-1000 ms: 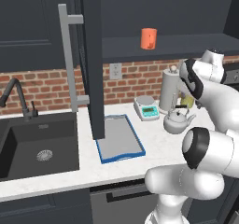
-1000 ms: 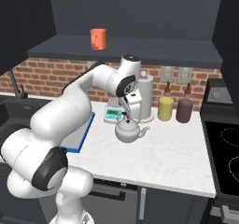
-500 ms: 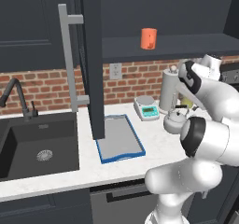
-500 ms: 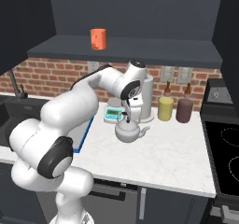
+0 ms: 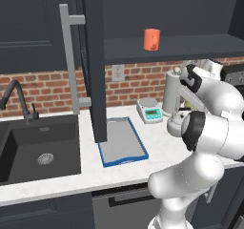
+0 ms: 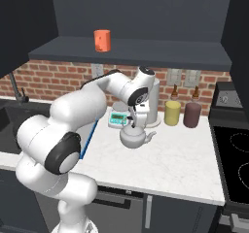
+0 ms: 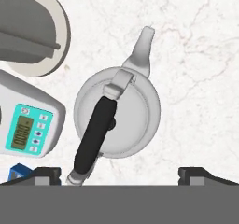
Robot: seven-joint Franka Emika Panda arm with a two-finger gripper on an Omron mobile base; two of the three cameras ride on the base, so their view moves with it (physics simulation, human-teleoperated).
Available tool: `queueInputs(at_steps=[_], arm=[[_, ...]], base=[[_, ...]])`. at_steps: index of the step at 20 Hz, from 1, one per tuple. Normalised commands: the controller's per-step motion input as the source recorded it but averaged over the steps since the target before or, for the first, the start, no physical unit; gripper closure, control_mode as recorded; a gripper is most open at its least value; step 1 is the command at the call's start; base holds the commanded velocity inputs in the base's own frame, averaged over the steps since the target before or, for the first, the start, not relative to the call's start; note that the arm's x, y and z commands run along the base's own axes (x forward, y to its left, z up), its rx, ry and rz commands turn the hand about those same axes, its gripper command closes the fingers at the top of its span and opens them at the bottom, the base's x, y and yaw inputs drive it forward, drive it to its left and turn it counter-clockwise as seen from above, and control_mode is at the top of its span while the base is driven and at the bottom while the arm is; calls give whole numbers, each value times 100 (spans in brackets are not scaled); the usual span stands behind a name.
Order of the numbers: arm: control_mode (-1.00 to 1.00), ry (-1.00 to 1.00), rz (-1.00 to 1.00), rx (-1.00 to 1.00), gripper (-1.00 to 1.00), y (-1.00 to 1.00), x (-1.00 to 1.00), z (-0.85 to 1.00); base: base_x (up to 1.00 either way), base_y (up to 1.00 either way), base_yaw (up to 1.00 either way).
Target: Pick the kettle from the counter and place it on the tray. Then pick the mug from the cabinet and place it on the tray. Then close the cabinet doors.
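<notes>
The silver-grey kettle (image 7: 122, 111) stands on the white counter (image 6: 180, 159), its black arched handle (image 7: 94, 135) running diagonally and its spout (image 7: 143, 48) pointing away. My gripper (image 7: 121, 174) hangs open just above it, one fingertip on each side and not touching; from the right base view the gripper (image 6: 137, 120) is right over the kettle (image 6: 134, 138). To the kettle's left lies the blue-rimmed tray (image 5: 122, 144), bare. On the shelf of the open cabinet (image 5: 181, 46) stands the orange mug (image 5: 152, 38). An open cabinet door (image 5: 93, 66) hangs edge-on above the tray.
A white scale (image 7: 25, 125) and a paper-towel roll (image 7: 32, 29) stand close beside the kettle. Yellow (image 6: 171, 113) and dark-red (image 6: 192, 115) canisters sit to its right, then a black stove (image 6: 236, 154). A dark sink (image 5: 38, 149) with a faucet (image 5: 19, 99) lies left of the tray.
The hand has shifted slightly and come down a little over the kettle, and the elbow has swung. The jaws stay open; the kettle has not moved.
</notes>
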Motion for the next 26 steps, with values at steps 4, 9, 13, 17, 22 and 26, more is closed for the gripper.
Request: queueInputs(at_steps=[4,9,13,17,22,26], arm=[[-100,0,-4,2,-100,-4,19,-14],[-100,0,-5,2,-100,-4,12,-16],[-100,0,-4,0,-100,-1,11,-12],[-100,0,-3,0,-100,-1,6,-9],[-100,0,-2,0,-100,0,10,-4],[-100,0,-2,0,-100,0,8,-4]], base=[[0,0,0],[0,0,0],[0,0,0],[0,0,0],[0,0,0],[0,0,0]])
